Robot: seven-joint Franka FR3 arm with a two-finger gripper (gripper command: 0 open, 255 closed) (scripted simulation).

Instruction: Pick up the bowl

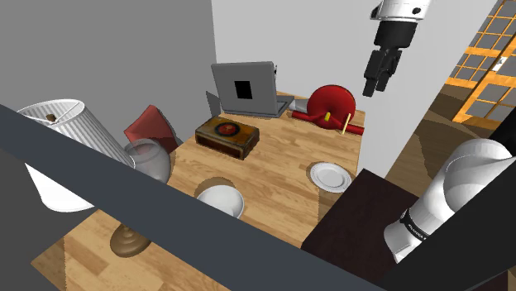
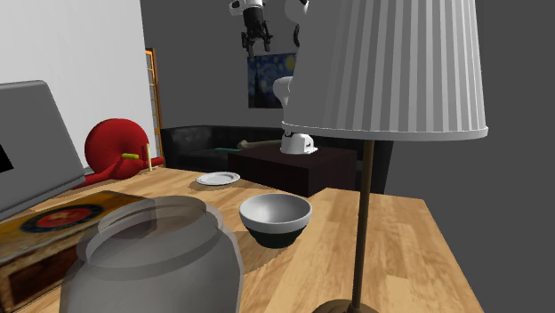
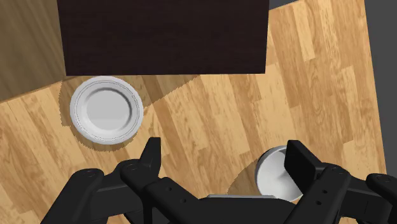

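Black outside and pale inside, the bowl is sitting upright on the wooden table, near a lamp and a clear glass jar. We are hanging our gripper high above the table, its two fingers spread wide and gripping nothing. Looking down along it, we are seeing the bowl peeking out from behind one fingertip, well apart from a white plate lying just beside the dark stand.
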